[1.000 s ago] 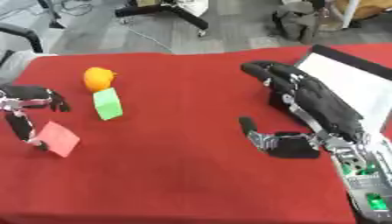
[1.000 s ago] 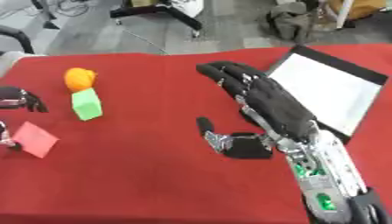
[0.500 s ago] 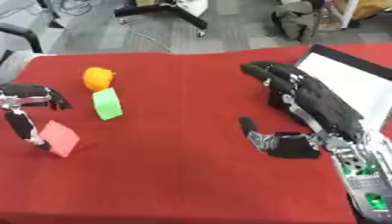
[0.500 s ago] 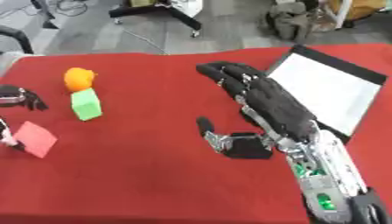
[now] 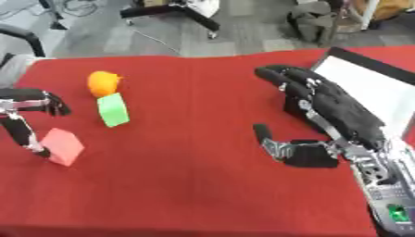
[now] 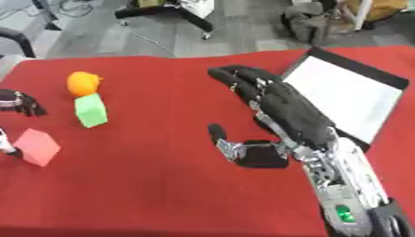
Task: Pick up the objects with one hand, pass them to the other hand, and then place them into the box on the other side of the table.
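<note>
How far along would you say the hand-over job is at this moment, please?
Nothing looks done: the white box on the right shows nothing inside. In hand: the left hand is at the pink block, fingers spread by it, not visibly gripping. The right hand waits open over the table's middle. Left: the pink block, the green block and the orange object are all unpassed on the red table.
</note>
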### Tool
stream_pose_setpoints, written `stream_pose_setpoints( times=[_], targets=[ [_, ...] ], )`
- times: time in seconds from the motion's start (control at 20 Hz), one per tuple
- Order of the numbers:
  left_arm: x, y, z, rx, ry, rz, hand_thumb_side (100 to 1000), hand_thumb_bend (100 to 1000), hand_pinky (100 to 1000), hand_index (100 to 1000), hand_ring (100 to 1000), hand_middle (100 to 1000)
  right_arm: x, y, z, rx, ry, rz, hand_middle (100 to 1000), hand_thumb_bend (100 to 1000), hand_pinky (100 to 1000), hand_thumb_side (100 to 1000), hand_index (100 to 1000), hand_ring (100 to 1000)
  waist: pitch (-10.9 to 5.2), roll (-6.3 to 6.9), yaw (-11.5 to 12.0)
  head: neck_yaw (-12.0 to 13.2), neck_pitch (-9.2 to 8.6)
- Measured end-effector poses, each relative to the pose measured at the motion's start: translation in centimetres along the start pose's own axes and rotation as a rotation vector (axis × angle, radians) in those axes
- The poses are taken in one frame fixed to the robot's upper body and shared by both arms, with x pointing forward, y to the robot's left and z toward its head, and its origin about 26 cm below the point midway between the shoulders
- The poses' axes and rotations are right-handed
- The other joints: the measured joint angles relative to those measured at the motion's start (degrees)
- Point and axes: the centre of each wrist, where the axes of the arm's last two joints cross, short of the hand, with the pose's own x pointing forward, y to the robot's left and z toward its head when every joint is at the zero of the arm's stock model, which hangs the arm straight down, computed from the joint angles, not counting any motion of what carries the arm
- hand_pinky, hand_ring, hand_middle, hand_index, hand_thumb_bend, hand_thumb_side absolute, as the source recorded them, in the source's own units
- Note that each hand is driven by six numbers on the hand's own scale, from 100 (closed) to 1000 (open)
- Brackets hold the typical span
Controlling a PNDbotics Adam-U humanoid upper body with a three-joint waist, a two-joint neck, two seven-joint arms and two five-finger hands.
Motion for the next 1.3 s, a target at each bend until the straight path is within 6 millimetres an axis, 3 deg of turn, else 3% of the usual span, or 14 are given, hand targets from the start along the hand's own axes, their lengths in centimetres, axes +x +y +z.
stream_pose_setpoints(
  times=[0.4, 0.9, 1.15, 1.3],
  targets=[
    [0.0, -0.8, -0.2, -0.043, 0.018, -0.029, 146, 671, 758, 857, 733, 730, 0.0, 0.0, 0.0, 0.002, -0.001, 0.000, 872, 123, 872, 518, 1000, 910, 0.03, 0.00, -0.03, 0.01, 0.00],
    [-0.3, -1.8, -0.4, -0.070, 0.027, -0.042, 132, 634, 755, 846, 721, 715, 0.0, 0.0, 0.0, 0.004, -0.001, 0.000, 871, 120, 872, 519, 1000, 909, 0.10, -0.02, 0.02, 0.02, 0.00],
    [-0.1, -2.1, -0.7, -0.072, 0.020, -0.037, 100, 545, 750, 807, 691, 672, 0.0, 0.0, 0.0, 0.004, -0.001, 0.000, 871, 119, 872, 519, 1000, 909, 0.13, -0.03, 0.02, 0.03, 0.00],
    [-0.1, -2.2, -0.8, -0.072, 0.016, -0.033, 100, 417, 736, 744, 631, 598, 0.0, 0.0, 0.0, 0.005, -0.001, 0.000, 871, 117, 872, 521, 1000, 909, 0.14, -0.03, -0.01, 0.05, 0.00]
  ],
)
